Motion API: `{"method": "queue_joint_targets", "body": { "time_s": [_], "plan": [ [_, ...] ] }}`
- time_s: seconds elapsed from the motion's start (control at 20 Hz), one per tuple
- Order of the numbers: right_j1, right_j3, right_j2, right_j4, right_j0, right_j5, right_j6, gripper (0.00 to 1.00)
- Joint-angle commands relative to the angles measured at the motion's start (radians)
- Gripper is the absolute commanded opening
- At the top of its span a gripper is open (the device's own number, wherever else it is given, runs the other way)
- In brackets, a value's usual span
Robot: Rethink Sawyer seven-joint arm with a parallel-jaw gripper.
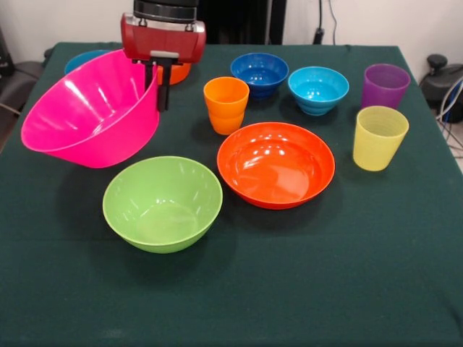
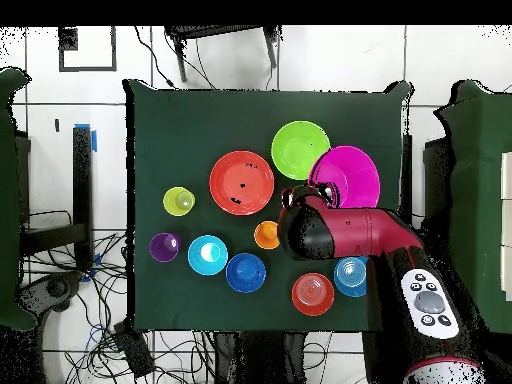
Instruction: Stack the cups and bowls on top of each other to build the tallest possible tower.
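My gripper is shut on the right rim of the large pink bowl, which hangs tilted above the table's left side, beside the lime green bowl. The shallow orange bowl lies at the centre. The orange cup stands behind it. The yellow cup and purple cup stand at the right. The dark blue bowl and cyan bowl sit at the back. In the overhead view the pink bowl is next to the green bowl, with the gripper at its rim.
A small orange bowl sits behind the gripper and a small blue bowl shows behind the pink bowl. All stand on a dark green tablecloth. In the overhead view the arm reaches over the small blue bowl.
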Motion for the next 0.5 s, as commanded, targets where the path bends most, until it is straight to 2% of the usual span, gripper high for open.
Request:
{"method": "queue_joint_targets", "body": {
  "time_s": [0.05,0.5],
  "plan": [
    [0.007,-0.019,0.083,0.012,0.041,0.09,0.029,0.0],
    [0.014,-0.031,0.081,0.014,0.051,0.092,0.032,0.0]
  ]
}}
